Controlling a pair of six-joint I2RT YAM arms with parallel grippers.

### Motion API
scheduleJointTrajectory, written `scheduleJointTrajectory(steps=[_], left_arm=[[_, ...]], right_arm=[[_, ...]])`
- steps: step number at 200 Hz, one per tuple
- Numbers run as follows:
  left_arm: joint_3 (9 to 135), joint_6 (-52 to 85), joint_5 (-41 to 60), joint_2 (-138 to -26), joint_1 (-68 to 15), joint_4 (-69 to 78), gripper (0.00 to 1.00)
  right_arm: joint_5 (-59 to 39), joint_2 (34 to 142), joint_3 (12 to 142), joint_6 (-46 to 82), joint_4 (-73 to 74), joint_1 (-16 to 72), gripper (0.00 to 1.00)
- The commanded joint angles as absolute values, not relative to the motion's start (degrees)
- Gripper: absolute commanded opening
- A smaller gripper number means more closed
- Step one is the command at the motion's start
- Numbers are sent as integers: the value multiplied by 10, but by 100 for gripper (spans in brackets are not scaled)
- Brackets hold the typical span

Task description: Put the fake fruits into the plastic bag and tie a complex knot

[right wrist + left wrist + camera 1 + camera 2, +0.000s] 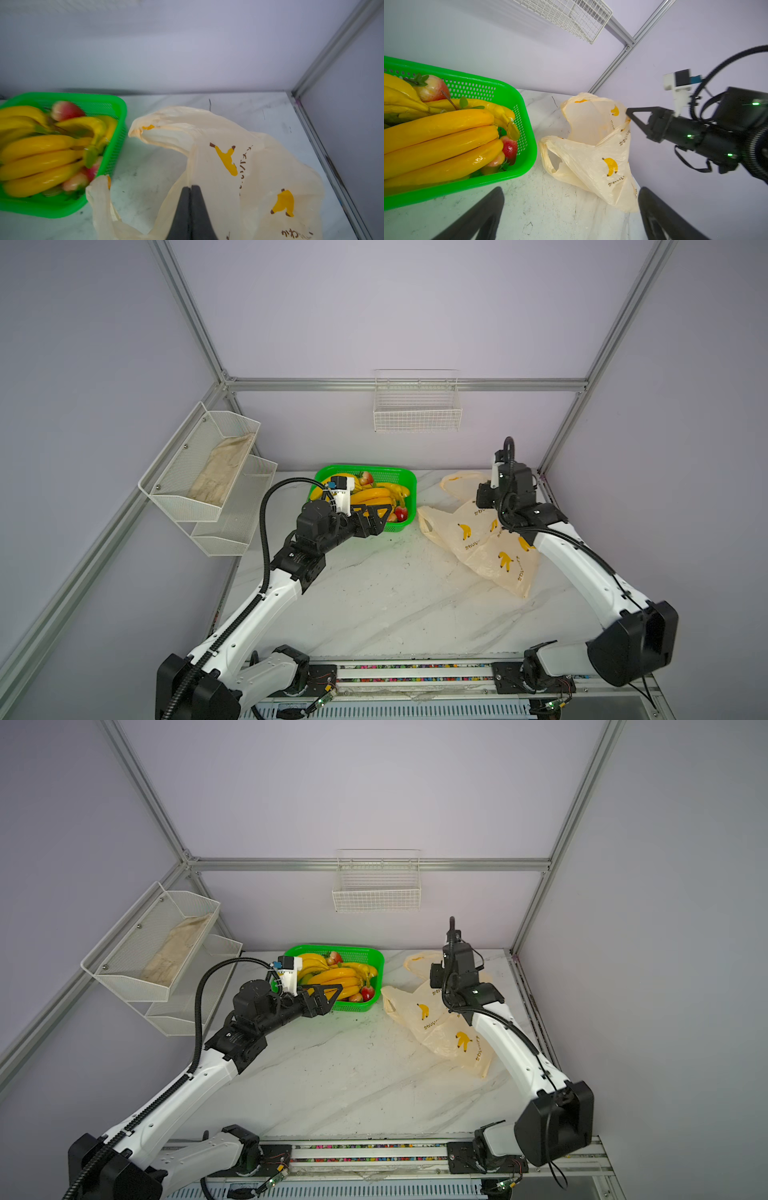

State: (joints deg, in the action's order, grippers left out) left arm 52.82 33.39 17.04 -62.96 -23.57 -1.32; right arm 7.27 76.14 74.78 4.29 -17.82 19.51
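Nearest the lens, the rail (415, 672) along the 6 o'clock edge of the bench (374, 605) carries both my arms. Left to right from there:

- **Left pincer** (386, 520): jaws wide apart and holding nothing. It hangs at the 6 o'clock rim of the green basket (365, 467), which stands at 12 o'clock on the bench.
- **Fake fruits** (376, 497): all in that basket, with yellow banana bunches on top and small red-pink apples at the edges.
- **Plastic bag** (478, 543): just beside the basket, at 2 o'clock. It is thin, translucent cream, printed with little yellow bananas and dark lettering. It hangs from the right pincer, with nothing inside that I can see. One handle loop (550, 153) hangs in the air on the side toward the basket.
- **Right pincer** (190, 187): jaws together, clamped on a fold of the bag's film near its mouth.

The step in hand, as I judge it, is opening the bag; no fruit is packed. The next move calls for raising the pinched fold higher so the mouth gapes toward the basket, then a fruit pick by the left pincer. The film looks limp and slippery, so I would lift slowly.
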Motion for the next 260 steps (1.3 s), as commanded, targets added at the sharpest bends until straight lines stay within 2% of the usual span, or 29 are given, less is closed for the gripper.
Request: scheduleJointTrajectory(steps=[1,15,42,91,125,148,166,183,195,202,208,225,229,242,257,260], left_arm=[[560,312,136,-635,-252,-10,97],[584,305,126,-641,-261,-25,97],[616,275,113,-644,-278,-30,99],[659,76,60,-679,-326,-19,100],[685,76,91,-739,-351,43,100],[705,43,10,-768,-362,48,100],[716,7,9,-783,-362,49,98],[727,-16,26,-795,-362,59,86],[728,-25,45,-797,-362,70,65],[729,-20,61,-796,-362,71,51],[730,-15,77,-794,-363,71,36],[735,26,84,-782,-369,62,5],[738,38,79,-779,-371,54,0],[759,76,55,-772,-380,18,0],[783,107,30,-774,-393,-24,0],[786,112,27,-775,-394,-30,0]], right_arm=[[-82,728,766,8,-187,195,0],[-112,702,777,-18,-195,195,0],[-86,658,780,-31,-198,195,0],[-171,655,783,4,-215,195,0],[-207,654,773,42,-208,196,0],[-246,652,761,47,-200,195,0],[-252,650,757,39,-209,196,0],[-262,654,749,29,-215,195,0],[-250,664,747,19,-229,195,0],[-224,670,746,11,-241,195,0],[-200,676,747,5,-251,197,0],[-133,684,743,0,-258,202,0],[-124,683,741,0,-256,203,5],[-120,673,729,-4,-249,212,25],[-122,651,710,-9,-232,232,40],[-119,645,705,-8,-227,236,48]])
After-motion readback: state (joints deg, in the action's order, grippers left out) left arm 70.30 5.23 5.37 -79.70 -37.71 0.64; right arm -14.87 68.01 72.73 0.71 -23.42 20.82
